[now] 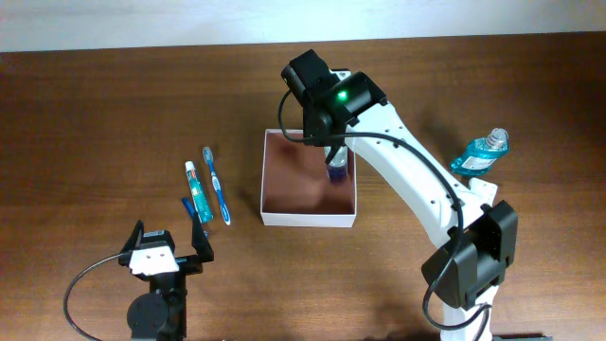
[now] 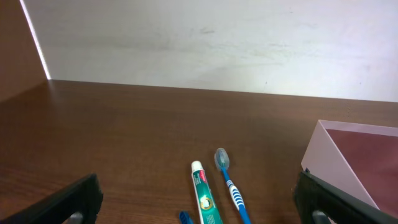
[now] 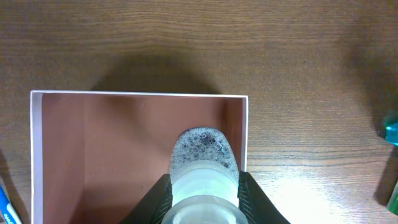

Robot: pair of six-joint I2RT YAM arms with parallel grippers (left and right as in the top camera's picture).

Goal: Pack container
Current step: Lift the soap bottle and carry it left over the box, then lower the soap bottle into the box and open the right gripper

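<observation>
My left gripper (image 1: 168, 242): one, at the near left of the table (image 1: 95, 114), jaws spread as wide as they go, nothing between them. In the left wrist view its two fingers (image 2: 68, 202) sit at the bottom corners.
Small blue item (image 1: 186, 202): one, just beyond my left gripper and beside the near end of the tube. It is too small for me to tell what it is.
Toothpaste tube (image 1: 193, 189): one, white and green with a red band near the cap, lying flat on the wood.
Toothbrush (image 1: 217, 185): one, blue and white, lying just right of the tube and roughly parallel to it, head at the far end.
Container (image 1: 310, 220): one, a square, shallow box with white walls and a reddish-brown inside, at mid-table, right of the toothbrush and apart from it.
My right gripper (image 3: 204, 196): one, reaching over the container from the right, jaws drawn in narrow and clamped on a small bottle.
Small bottle (image 3: 200, 155): one, clear with foamy liquid, held over the container's right side near its far wall. I cannot tell whether it touches the floor.
Teal bottle (image 1: 481, 153): one, on the table well right of the container.
Bottles in all: two.
</observation>
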